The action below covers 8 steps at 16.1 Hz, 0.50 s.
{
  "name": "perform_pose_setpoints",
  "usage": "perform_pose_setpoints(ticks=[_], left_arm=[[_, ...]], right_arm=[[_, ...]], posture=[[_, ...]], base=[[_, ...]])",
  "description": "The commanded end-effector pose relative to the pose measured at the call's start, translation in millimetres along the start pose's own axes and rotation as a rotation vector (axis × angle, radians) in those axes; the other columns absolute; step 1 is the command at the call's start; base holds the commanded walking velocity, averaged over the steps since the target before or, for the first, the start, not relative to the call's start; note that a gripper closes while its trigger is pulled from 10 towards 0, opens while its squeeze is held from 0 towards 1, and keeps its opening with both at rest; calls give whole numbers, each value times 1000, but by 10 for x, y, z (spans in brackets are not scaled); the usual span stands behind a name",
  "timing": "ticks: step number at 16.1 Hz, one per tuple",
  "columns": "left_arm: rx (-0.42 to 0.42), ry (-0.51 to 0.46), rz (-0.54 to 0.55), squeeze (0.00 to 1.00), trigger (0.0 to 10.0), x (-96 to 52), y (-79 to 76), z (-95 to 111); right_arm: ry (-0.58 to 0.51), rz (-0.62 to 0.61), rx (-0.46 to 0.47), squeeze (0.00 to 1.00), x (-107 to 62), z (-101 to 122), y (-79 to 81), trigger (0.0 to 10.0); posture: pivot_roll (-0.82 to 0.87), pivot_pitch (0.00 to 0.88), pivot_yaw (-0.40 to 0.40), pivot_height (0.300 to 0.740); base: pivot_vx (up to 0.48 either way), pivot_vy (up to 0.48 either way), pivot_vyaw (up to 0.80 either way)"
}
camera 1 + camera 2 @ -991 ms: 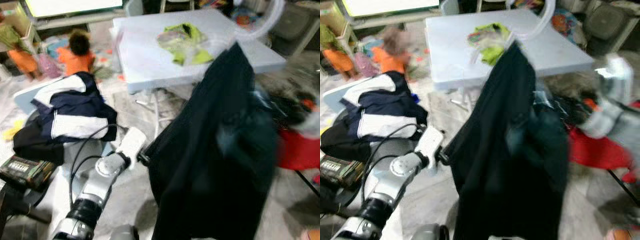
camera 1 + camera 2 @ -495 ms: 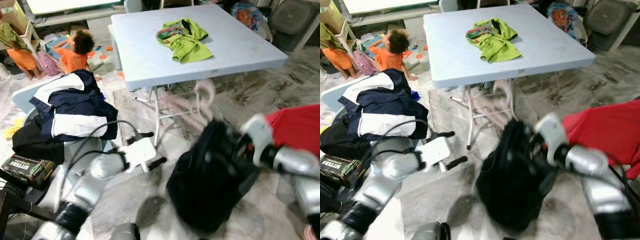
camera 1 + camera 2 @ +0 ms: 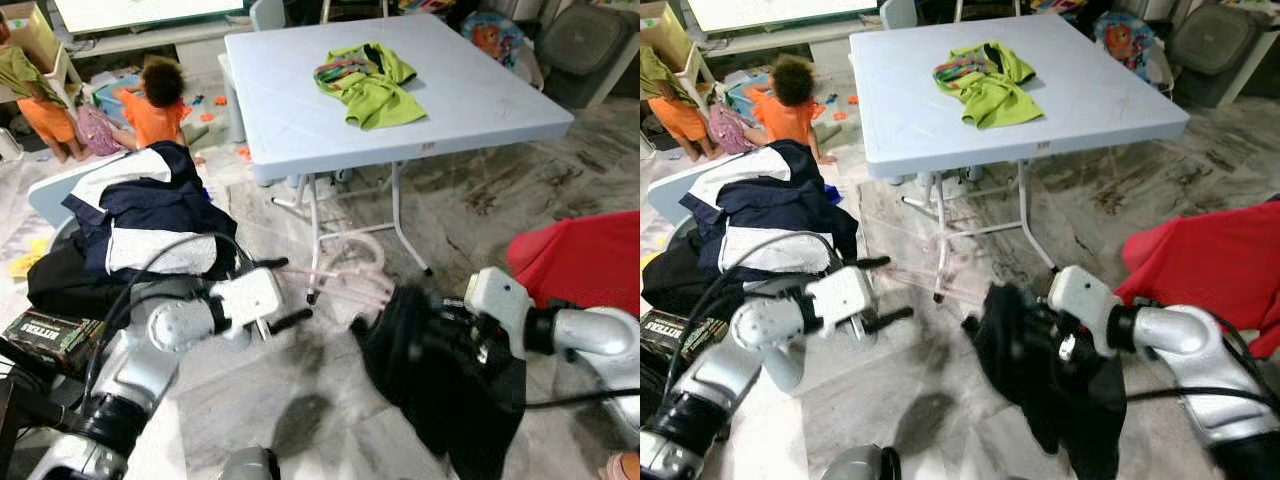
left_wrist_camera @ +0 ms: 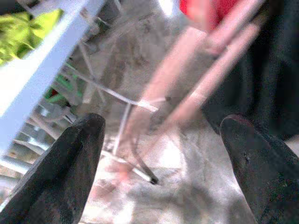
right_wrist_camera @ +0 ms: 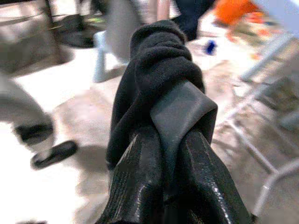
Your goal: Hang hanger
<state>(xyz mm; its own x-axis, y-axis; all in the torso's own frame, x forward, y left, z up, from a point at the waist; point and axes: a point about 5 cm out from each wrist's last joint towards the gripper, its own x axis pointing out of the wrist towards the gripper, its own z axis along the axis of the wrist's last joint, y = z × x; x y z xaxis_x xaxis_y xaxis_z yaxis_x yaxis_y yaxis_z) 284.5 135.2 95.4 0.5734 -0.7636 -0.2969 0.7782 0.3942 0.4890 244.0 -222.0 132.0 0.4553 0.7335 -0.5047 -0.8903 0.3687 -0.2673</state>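
A black garment (image 3: pixel 455 395) hangs bunched low over the floor, and my right gripper (image 5: pixel 167 138) is shut on a fold of it. A pink hanger (image 3: pixel 345 283), blurred by motion, sticks out of the garment toward my left arm. My left gripper (image 3: pixel 296 290) is open beside the garment, its two black fingers (image 4: pixel 70 163) spread wide. The hanger (image 4: pixel 201 79) crosses the gap between them without being gripped, in front of the table's legs.
A light blue folding table (image 3: pixel 300 120) stands ahead with a green garment (image 3: pixel 370 80) on it. A navy and white jacket (image 3: pixel 150 215) lies over a seat on the left. A child in orange (image 3: pixel 155 105) sits on the floor behind it. Red cloth (image 3: pixel 580 260) lies at right.
The black garment, held high a second ago, has dropped low near the floor with my right arm. My left gripper has come away from it and now stands open.
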Motion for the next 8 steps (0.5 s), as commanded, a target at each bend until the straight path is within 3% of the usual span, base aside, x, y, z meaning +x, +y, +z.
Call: perform_pose_setpoints(ticks=[1, 3, 7, 8], left_arm=[[13, -10, 11, 1000, 10000, -8, 55, 14], [25, -23, -9, 1000, 10000, 17, 25, 21], [-8, -19, -29, 1000, 10000, 82, -23, -26], [-38, -34, -20, 63, 3255, 114, -10, -11]], right_arm=[[-15, 59, -54, 0, -65, 120, -46, 10000], [11, 96, -79, 0, -101, 117, -100, 10000], [-60, 157, -89, 0, -55, 277, -135, 10000], [-72, 178, -100, 0, -36, 312, -125, 10000]], posture=[[-81, 0, 13, 740], [-84, 0, 13, 740], [-80, 0, 12, 740], [-80, 0, 12, 740]], base=[[0, 0, 0], [0, 0, 0], [0, 0, 0], [0, 0, 0]])
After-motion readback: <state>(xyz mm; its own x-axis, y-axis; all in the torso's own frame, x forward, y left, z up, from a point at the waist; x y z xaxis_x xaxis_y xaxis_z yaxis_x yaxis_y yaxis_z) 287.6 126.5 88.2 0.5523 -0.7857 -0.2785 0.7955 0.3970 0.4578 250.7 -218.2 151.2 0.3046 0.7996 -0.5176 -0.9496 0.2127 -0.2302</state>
